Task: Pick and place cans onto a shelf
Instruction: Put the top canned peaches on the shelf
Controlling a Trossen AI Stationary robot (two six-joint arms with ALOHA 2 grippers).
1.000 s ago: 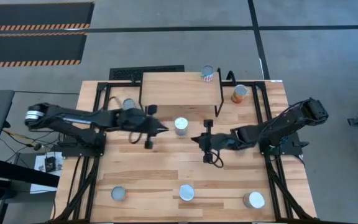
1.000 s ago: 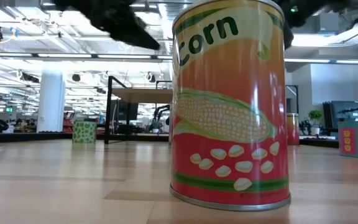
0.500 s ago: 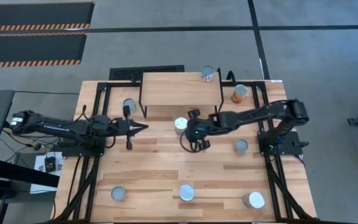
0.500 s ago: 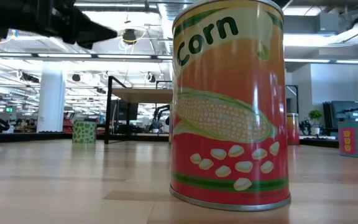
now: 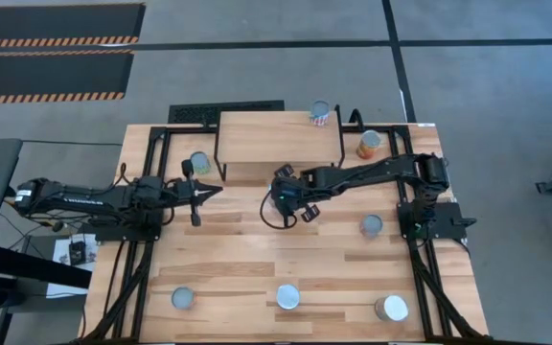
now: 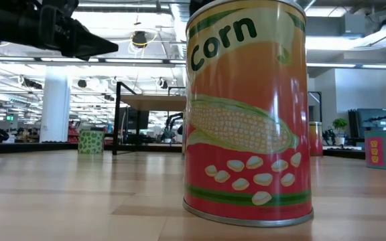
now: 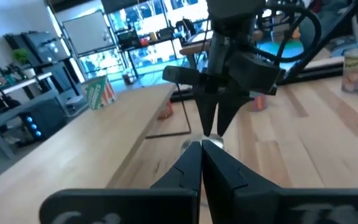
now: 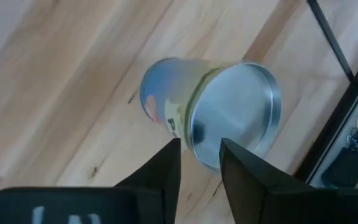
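Observation:
A can (image 8: 229, 115) with a silver top and a blue and yellow label stands upright on the table in front of the shelf (image 5: 276, 139). My right gripper (image 8: 199, 163) hangs open just above it, slanting down, and hides it in the high view (image 5: 281, 198). I see no touch. My left gripper (image 5: 218, 190) is shut and holds nothing. It points level toward the table's middle, left of the shelf (image 7: 202, 148). One can (image 5: 320, 113) shows at the shelf's far right corner.
Other cans stand on the table: one left of the shelf (image 5: 199, 161), an orange one to its right (image 5: 369, 144), one under the right arm (image 5: 372, 225), and three along the near edge (image 5: 183, 298), (image 5: 287, 296), (image 5: 391, 308). The corn can (image 6: 246, 114) fills the low view.
My right gripper has swung toward the table's left and far side, from the middle right to above the can in front of the shelf, and has tipped down. My left gripper has drawn back toward the table's left edge and kept about the same height.

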